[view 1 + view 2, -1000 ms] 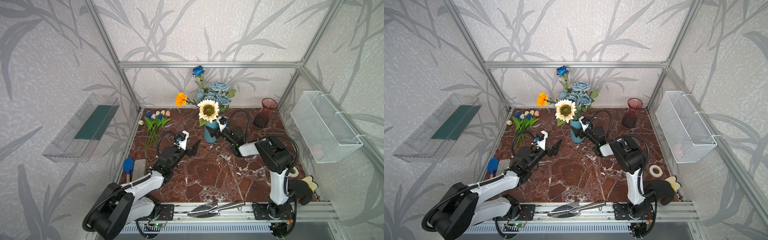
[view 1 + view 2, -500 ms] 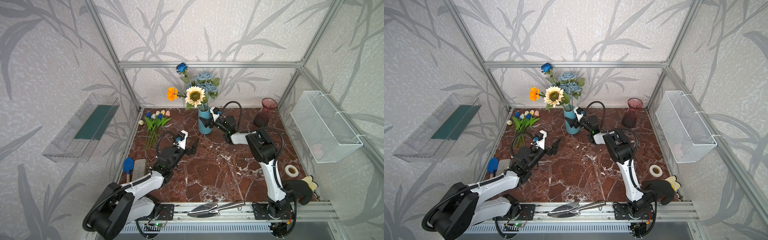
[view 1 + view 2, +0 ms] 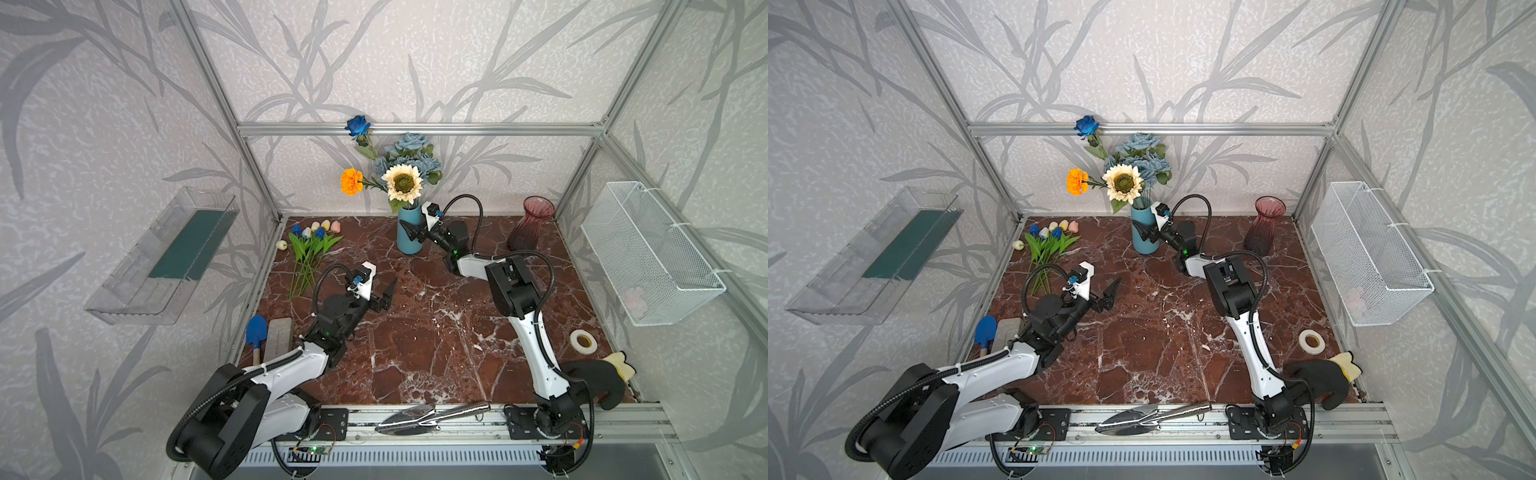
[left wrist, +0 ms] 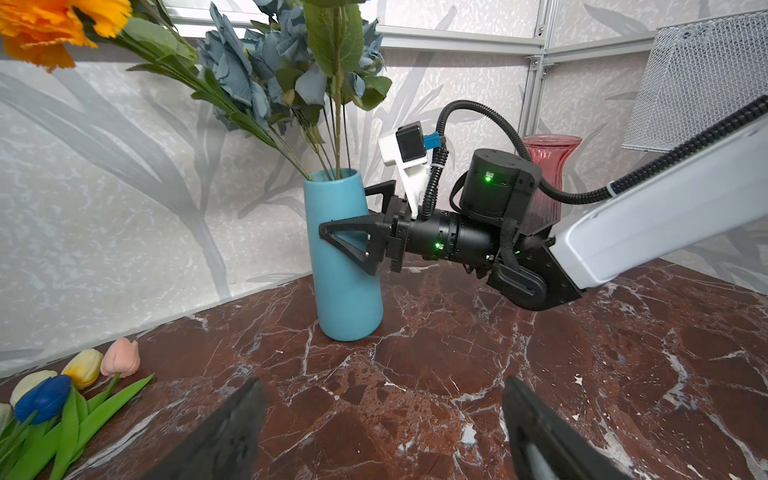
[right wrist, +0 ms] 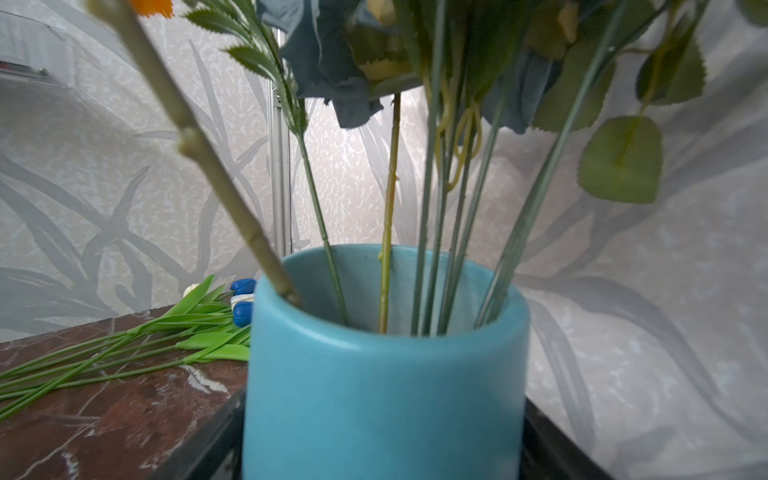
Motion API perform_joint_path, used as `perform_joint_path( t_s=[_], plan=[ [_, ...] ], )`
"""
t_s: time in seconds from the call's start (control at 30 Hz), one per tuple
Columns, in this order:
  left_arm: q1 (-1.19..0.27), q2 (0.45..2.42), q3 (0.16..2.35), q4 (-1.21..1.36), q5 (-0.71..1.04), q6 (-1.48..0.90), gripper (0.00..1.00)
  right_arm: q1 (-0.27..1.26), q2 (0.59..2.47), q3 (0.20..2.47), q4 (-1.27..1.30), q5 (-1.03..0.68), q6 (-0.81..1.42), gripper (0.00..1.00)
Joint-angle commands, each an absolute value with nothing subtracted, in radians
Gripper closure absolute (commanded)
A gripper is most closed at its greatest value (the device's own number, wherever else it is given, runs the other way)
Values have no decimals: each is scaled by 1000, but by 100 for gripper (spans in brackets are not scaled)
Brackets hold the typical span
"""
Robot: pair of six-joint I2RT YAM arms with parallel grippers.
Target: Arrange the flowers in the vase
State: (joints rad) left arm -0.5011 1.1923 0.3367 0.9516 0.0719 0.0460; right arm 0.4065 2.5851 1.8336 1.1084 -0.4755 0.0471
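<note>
Flowers (image 3: 399, 166) stand in the blue vase (image 3: 409, 245) at the far middle of the table (image 3: 415, 332): sunflower (image 3: 403, 183), marigold (image 3: 351, 181), dark blue rose (image 3: 357, 125) and dusty-blue roses (image 3: 411, 143). We see the right gripper (image 3: 410, 224) clamped on that vase below the stems, one finger on its near wall and the other behind it. Tulips (image 3: 311, 245) lie flat at the far left, well apart from both grippers. The left gripper (image 4: 380, 399) hangs spread wide and empty, nearer and left of the vase.
</note>
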Motion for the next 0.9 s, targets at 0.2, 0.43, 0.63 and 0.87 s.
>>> perform_joint_path(
  t_s=[0.2,0.43,0.63,0.87],
  plan=[
    [-498,1221,350,990,79,58,10,401,2717,2167,1192,-453,79,85],
    [-499,1225,351,984,78,59,10,398,2796,2267,1171,-436,85,81],
    [-498,1210,347,971,71,60,10,387,2769,2192,1226,-419,91,62],
    [-499,1192,356,951,66,61,10,376,2734,2142,1204,-405,85,30]
  ],
)
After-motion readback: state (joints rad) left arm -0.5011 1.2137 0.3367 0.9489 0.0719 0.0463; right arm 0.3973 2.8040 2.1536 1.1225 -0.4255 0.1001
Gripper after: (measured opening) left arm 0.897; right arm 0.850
